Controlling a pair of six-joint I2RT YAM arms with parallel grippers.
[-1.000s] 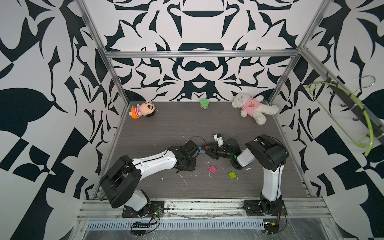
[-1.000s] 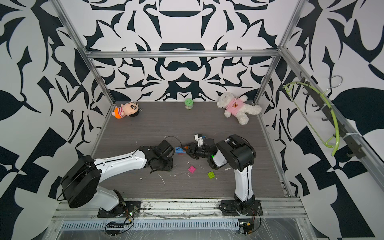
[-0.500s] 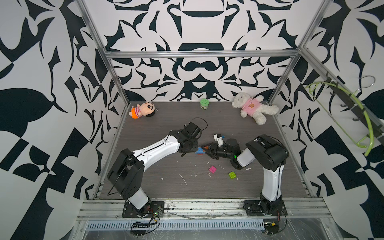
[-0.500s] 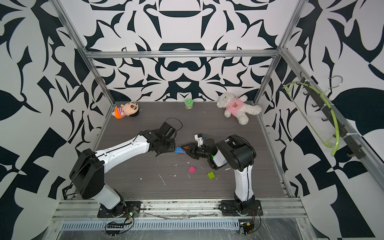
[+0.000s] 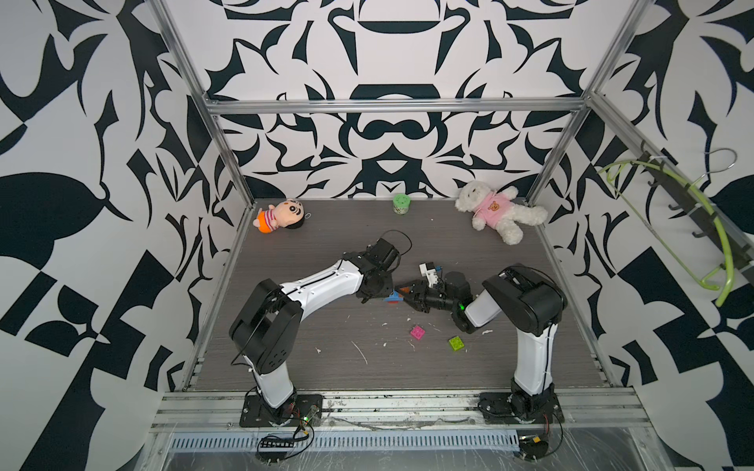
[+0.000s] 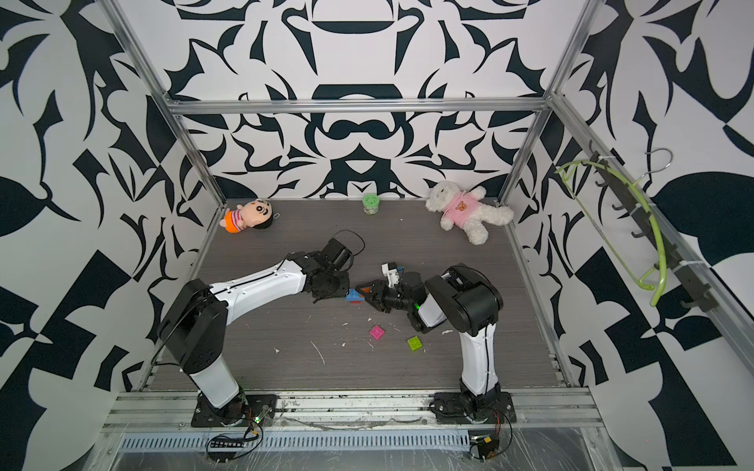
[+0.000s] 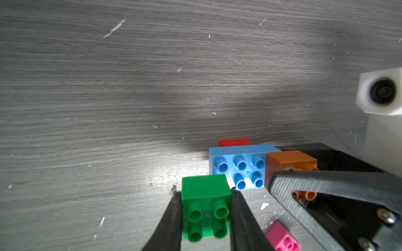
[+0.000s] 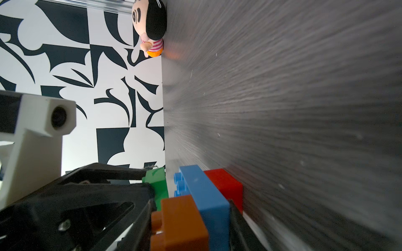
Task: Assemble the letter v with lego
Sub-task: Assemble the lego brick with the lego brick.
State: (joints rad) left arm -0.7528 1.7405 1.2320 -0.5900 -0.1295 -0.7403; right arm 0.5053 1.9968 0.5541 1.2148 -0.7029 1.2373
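Note:
My left gripper (image 7: 205,192) is shut on the dark green brick (image 7: 205,195), pinching its two sides with the studs facing the wrist camera. In the right wrist view the green brick (image 8: 157,180) hangs just off the bare studs of the blue brick (image 8: 204,195), with a thin gap between them. The blue brick (image 7: 239,167) sits on the red brick (image 7: 236,142) and carries the orange-brown brick (image 7: 289,163) at one end. My right gripper (image 8: 191,217) is shut on that stack, clamping orange-brown and blue. Loose on the table lie the pink brick (image 5: 418,332) and the lime brick (image 5: 456,343).
A boy doll (image 5: 281,215) lies at the back left, a white teddy (image 5: 500,212) at the back right, and a small green pot (image 5: 401,202) by the back wall. White scraps (image 5: 359,351) litter the table's front. Metal frame posts (image 5: 220,134) edge the table.
My left arm has swung from the front of the stack toward the back, bringing the green brick over the blue one. The right arm and its stack have stayed still.

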